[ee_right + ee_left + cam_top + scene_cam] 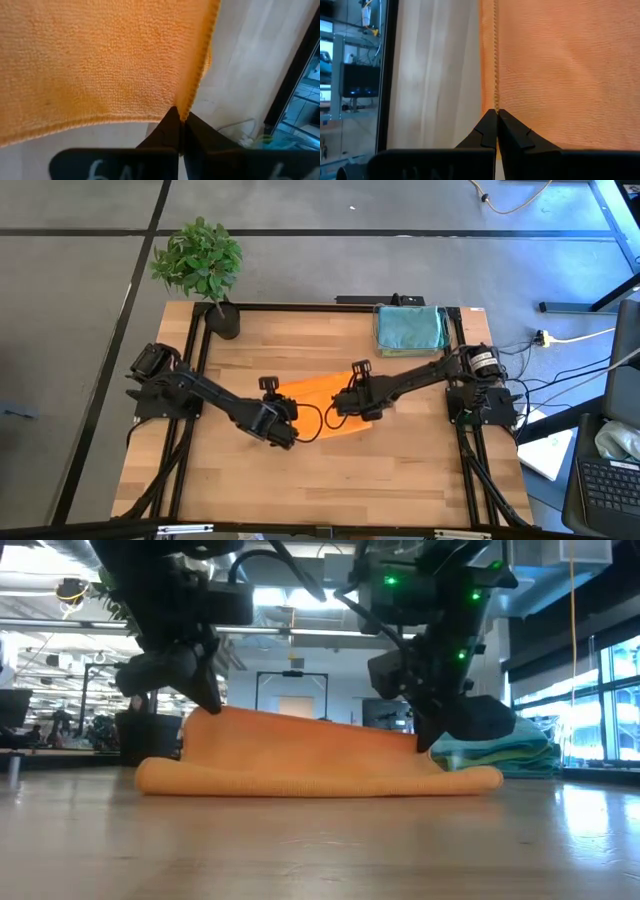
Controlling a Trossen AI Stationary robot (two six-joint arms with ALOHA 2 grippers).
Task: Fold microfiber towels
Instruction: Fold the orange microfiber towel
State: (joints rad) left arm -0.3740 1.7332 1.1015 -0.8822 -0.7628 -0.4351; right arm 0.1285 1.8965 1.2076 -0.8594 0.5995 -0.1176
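Mid-fold at the table's (420, 480) centre: the orange towel (325, 402) lifts as my left gripper (496, 114) and right gripper (181, 116) each pinch an edge, jaws pressed together. Next, carry both edges across evenly.

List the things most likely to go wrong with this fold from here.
1. Both hands pinch only the stitched hem of the orange microfiber towel: left hand, right hand. Such a thin bite may slip out, dropping one corner.
2. The towel's lower layer lies loose on the wooden table, so it may drag along and skew the fold.
3. The stack of folded teal and blue towels sits near the right arm; a wide swing might nudge it.
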